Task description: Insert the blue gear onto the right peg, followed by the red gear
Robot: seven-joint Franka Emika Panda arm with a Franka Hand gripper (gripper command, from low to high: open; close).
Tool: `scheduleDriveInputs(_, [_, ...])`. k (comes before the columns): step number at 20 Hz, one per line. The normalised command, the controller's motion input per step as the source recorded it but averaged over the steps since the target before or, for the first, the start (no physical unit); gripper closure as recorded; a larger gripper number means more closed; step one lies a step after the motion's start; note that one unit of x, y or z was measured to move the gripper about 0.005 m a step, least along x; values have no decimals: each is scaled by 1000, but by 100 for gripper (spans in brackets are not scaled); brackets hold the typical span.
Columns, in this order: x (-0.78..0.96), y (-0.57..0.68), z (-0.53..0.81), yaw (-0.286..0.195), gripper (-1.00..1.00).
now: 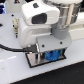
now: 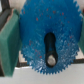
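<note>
Mostly blue gear (image 2: 46, 37): bright toothed disc, speckled surface, dark peg through the centre.
Plate (image 1: 34, 61): grey, black-rimmed, on white counter (image 1: 12, 67).
Writing: unreadable.
Jaws: closed on the blue gear.

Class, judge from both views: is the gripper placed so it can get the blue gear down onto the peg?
Probably yes: the gripper hangs directly over the grey plate, and the blue gear shows a peg within its centre hole, nothing between.

The blue gear (image 1: 50, 55), a bright blue toothed disc, sits low over the grey black-rimmed plate under the arm, toward the plate's right in the exterior view, while in the wrist view a dark peg (image 2: 51, 59) sticks up through its centre hole.
</note>
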Motion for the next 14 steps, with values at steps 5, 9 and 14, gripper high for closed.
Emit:
scheduleDriveInputs(5, [-56,78,285,0,-100])
scheduleDriveInputs(9, [-191,77,440,0,-100])
scheduleDriveInputs(14, [-383,101,349,0,-100])
